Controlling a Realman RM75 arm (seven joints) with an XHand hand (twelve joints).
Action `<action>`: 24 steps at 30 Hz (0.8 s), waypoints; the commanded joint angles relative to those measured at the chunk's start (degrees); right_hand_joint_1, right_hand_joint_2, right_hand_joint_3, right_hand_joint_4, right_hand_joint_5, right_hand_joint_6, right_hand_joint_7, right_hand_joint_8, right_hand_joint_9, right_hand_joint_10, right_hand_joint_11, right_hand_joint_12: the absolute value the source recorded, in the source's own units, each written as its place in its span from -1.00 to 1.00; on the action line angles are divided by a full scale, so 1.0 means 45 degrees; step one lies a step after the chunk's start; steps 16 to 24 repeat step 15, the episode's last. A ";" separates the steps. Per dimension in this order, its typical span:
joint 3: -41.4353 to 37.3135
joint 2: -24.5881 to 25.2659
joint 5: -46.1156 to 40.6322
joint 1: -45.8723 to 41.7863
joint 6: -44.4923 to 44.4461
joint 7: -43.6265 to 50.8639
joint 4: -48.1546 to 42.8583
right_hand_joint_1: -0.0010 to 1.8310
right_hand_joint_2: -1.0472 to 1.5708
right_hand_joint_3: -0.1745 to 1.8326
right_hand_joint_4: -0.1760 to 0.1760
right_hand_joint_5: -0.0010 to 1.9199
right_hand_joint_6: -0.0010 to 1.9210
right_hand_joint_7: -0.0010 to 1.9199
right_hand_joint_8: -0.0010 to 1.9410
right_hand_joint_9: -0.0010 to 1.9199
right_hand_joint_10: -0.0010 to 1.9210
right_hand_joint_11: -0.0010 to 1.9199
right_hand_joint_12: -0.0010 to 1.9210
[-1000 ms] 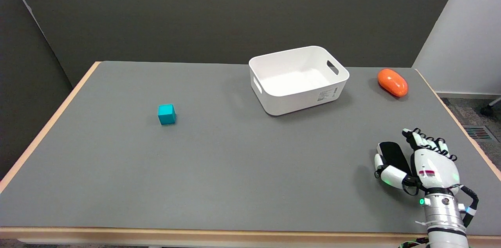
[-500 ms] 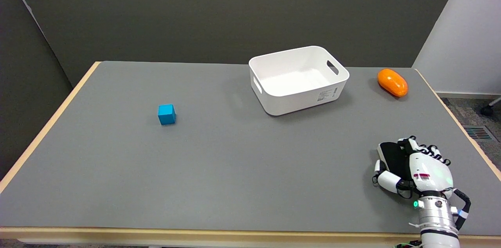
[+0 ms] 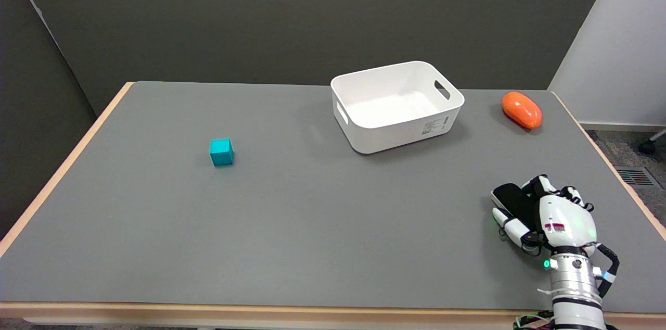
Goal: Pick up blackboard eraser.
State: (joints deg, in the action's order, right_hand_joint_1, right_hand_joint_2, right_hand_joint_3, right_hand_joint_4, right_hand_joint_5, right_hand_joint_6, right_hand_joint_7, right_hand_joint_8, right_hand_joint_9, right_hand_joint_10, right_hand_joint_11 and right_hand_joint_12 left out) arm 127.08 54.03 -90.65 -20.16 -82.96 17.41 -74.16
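The blackboard eraser is a black block with a white edge, near the table's front right corner. My right hand grips it, thumb on its left side and the other fingers curled over its right side. The eraser rests on the grey tabletop, with a shadow beside it. Most of the eraser's right part is hidden by the hand.
A white bin stands at the back middle-right, with nothing in it. An orange oval object lies at the back right. A teal cube sits left of centre. The table's right edge runs close to the hand.
The fingers closed around the eraser, and hand and eraser have moved slightly away from the near edge.
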 commanded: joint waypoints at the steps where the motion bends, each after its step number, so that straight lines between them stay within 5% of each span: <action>1: -0.1376 -0.0775 0.3213 0.0501 -0.0381 0.0010 -0.2305 0.22 0.81 -0.70 -1.00 -0.48 0.61 -0.40 0.92 -0.28 1.00 -0.82 1.00; 3: -0.1724 -0.1039 0.4097 0.0747 -0.0197 0.0010 -0.3036 0.21 0.75 -0.52 -1.00 -0.48 0.77 -0.43 0.83 -0.25 1.00 -0.85 1.00; 9: -0.2072 -0.1494 0.5565 0.2812 0.1893 0.0657 -0.5003 0.20 0.74 -0.50 -1.00 -0.48 0.78 -0.44 0.84 -0.24 1.00 -0.84 1.00; 15: -0.2597 -0.0467 0.4758 0.5840 0.5156 0.0738 -0.4517 0.19 0.74 -0.46 -1.00 -0.49 0.81 -0.45 0.87 -0.19 1.00 -0.81 1.00; 24: -0.2597 -0.0467 0.4758 0.5840 0.5156 0.0738 -0.4517 0.19 0.74 -0.46 -1.00 -0.49 0.81 -0.45 0.87 -0.19 1.00 -0.81 1.00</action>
